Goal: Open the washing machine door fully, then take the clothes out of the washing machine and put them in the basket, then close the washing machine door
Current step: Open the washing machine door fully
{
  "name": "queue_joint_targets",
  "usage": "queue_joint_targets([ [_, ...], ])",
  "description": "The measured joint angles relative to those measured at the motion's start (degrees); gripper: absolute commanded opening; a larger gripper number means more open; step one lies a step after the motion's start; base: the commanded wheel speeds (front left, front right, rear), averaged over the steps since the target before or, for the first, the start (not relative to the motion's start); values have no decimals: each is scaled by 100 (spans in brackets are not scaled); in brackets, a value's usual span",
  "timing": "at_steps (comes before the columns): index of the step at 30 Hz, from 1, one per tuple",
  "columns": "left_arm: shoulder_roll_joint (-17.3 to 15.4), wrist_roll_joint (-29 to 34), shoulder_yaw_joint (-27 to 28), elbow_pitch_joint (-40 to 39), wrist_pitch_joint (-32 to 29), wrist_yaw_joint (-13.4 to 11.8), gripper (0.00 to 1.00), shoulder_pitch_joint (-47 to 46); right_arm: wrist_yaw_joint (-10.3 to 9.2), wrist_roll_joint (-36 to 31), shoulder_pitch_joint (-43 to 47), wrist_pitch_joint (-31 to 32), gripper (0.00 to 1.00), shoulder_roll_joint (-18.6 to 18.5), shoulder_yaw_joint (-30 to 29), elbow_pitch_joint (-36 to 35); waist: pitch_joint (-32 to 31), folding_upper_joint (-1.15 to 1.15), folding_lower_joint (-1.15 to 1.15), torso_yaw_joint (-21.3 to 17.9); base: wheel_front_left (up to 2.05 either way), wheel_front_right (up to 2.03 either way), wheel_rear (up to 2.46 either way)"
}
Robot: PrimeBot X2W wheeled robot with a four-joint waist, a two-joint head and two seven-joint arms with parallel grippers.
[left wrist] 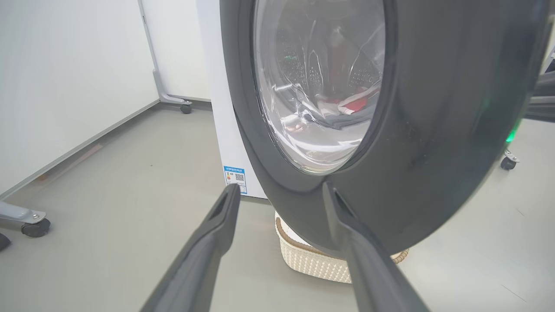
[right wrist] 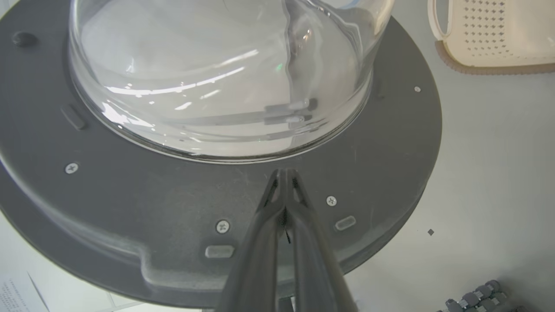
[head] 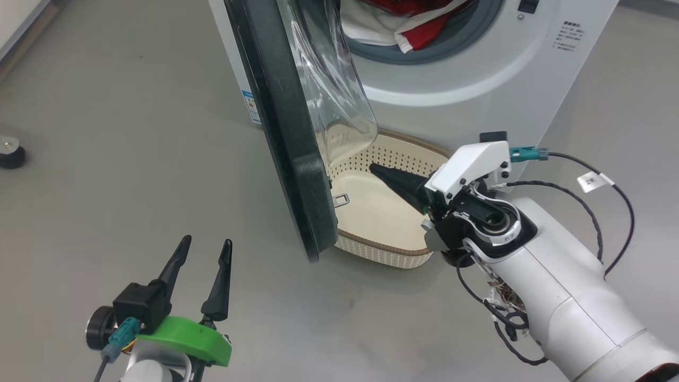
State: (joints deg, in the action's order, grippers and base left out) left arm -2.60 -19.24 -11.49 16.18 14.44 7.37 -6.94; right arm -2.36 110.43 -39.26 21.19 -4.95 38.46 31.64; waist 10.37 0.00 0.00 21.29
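The washing machine (head: 477,79) stands at the top with its door (head: 286,132) swung out, edge-on to the head view. Red and white clothes (head: 403,21) lie in the drum mouth. The cream basket (head: 382,257) sits on the floor under the door. My right gripper (head: 374,170) is shut with nothing in it, above the basket. It points at the door's grey inner ring (right wrist: 130,208) just below the glass bowl (right wrist: 217,78); whether it touches I cannot tell. My left gripper (head: 207,244) is open and faces the door's black outer rim (left wrist: 433,130).
A dark round foot (head: 10,154) sits on the grey floor at far left. Wheeled stand legs (left wrist: 34,225) and a white wall lie to the left of the machine. Loose black cables (head: 610,212) hang off my right forearm.
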Motion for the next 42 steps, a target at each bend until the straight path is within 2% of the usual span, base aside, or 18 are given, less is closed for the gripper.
queue_joint_targets([
  [6,-21,1,220,1,0,0,100,159,485,-1322,-6,-787,0,-544,422,14,-232,0,0,-207,0,0,0],
  [9,-42,0,396,1,0,0,100,275,612,-1840,-3,-1209,0,-669,613,7,-342,0,0,-352,0,0,0],
  [13,-102,1,577,-1,0,0,100,440,678,-2647,13,-1818,0,-888,896,-2,-474,0,0,-585,0,0,0],
  [15,-125,1,622,-2,0,0,100,494,678,-2800,86,-2126,0,-981,880,-20,-537,0,0,-711,0,0,0],
  [18,-124,14,584,-10,0,0,100,552,681,-3521,315,-2784,0,-1288,1078,-9,-660,0,0,-965,0,0,0],
  [20,-119,19,587,-10,0,0,100,614,675,-3798,436,-3096,0,-1477,1122,19,-726,0,0,-1082,0,0,0],
  [21,-119,19,587,-10,0,0,100,614,675,-3798,436,-3096,0,-1477,1122,19,-726,0,0,-1082,0,0,0],
  [25,-112,22,659,-27,0,0,100,731,561,-4058,706,-3726,0,-1560,1094,24,-861,0,0,-1299,0,0,0],
  [34,-109,71,869,-165,0,0,100,938,260,-4708,1184,-3653,0,-1624,936,-232,-1096,0,0,-1718,0,0,0],
  [37,-108,79,988,-231,0,0,100,964,158,-4918,1319,-3605,0,-1602,437,-541,-1137,0,0,-1833,0,0,0],
  [42,-89,99,985,-282,0,0,100,1001,-64,-5444,1694,-3605,0,-1679,0,-890,-1167,0,0,-1977,0,0,0],
])
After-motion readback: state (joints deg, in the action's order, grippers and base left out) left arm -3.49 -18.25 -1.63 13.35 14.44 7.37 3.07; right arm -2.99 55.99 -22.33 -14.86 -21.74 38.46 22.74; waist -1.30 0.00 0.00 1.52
